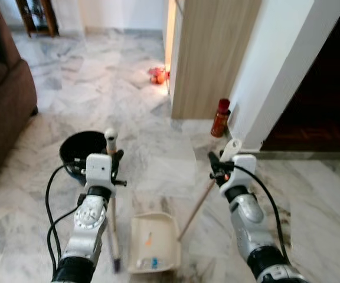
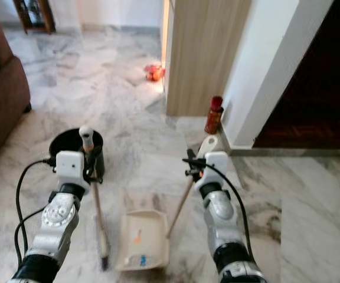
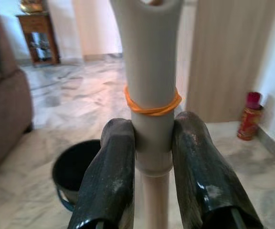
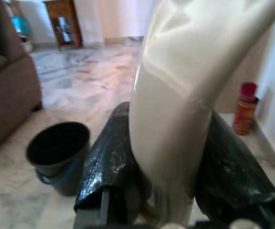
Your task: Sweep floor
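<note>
Marble floor (image 1: 158,106), brown sofa (image 1: 2,100), black bucket (image 1: 78,150)

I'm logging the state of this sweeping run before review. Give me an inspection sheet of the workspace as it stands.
Surface: marble floor, grey-veined, with darker smudges to the robot's right.
Job's things: broom held upright, its brush on the floor left of the dustpan; the dustpan rests flat on the floor with small orange and blue scraps in it.
Clutter: black bucket beyond the broom; red bottle by the wall; small red object farther off.
Grippers: left gripper shut on the broom handle; right gripper shut on the dustpan handle.
Cables: black cable looping beside the left arm, another along the right forearm.
Surroundings: brown sofa to the left, wooden panel, dark doorway on the right.
</note>
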### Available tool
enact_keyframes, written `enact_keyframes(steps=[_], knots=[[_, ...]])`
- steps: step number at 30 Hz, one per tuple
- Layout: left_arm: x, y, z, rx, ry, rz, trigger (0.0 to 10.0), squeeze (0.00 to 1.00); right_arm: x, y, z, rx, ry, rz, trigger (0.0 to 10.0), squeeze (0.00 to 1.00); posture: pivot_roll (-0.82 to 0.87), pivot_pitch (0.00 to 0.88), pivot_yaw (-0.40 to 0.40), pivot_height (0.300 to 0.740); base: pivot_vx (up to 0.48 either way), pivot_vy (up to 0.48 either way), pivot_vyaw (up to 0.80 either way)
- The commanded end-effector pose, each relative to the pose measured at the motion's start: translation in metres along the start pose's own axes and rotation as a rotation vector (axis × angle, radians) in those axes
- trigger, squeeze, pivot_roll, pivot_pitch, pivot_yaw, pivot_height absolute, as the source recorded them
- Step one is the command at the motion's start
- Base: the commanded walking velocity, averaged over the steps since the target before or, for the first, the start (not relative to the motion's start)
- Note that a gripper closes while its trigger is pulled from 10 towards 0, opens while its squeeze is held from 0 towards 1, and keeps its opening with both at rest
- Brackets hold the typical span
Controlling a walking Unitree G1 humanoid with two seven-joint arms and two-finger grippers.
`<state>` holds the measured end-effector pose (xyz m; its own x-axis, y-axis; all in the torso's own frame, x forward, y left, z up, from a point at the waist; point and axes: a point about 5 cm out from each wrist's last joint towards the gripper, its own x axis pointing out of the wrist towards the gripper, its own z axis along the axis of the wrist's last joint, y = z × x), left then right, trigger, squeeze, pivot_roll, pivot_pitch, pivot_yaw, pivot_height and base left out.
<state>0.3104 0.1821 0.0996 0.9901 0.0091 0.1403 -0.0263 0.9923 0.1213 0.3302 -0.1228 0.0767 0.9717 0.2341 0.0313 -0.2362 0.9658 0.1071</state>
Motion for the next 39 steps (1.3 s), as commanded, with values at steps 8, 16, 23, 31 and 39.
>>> enact_keyframes(steps=[8,16,23,31,39], knots=[[0.0051,-0.009,0.0108,-0.003,-0.049,-0.025,10.0,0.0,0.0049,-0.0035,0.014,0.021,-0.066,-0.013,10.0,0.0,0.05,0.0,-0.066,0.74,0.0,0.331,0.0],[0.0051,-0.0094,0.0103,0.0,-0.045,-0.028,10.0,0.0,0.0056,-0.0022,0.0149,0.011,-0.069,-0.003,10.0,0.0,0.05,0.0,-0.064,0.74,0.0,0.331,0.0],[0.005,-0.0098,0.01,0.004,-0.046,-0.033,10.0,0.0,0.0059,0.0,0.0144,0.026,-0.069,0.002,10.0,0.0,0.05,0.0,-0.064,0.74,0.0,0.333,0.54],[0.0049,-0.0105,0.0101,0.005,-0.046,-0.035,10.0,0.0,0.0064,0.0004,0.0149,0.021,-0.067,0.014,10.0,0.0,0.05,0.0,-0.065,0.74,0.0,0.331,0.0],[0.0049,-0.0101,0.0103,0.007,-0.046,-0.034,10.0,0.0,0.0056,0.001,0.0136,0.02,-0.063,0.017,10.0,0.0,0.05,0.0,-0.065,0.74,0.0,0.33,0.46]])
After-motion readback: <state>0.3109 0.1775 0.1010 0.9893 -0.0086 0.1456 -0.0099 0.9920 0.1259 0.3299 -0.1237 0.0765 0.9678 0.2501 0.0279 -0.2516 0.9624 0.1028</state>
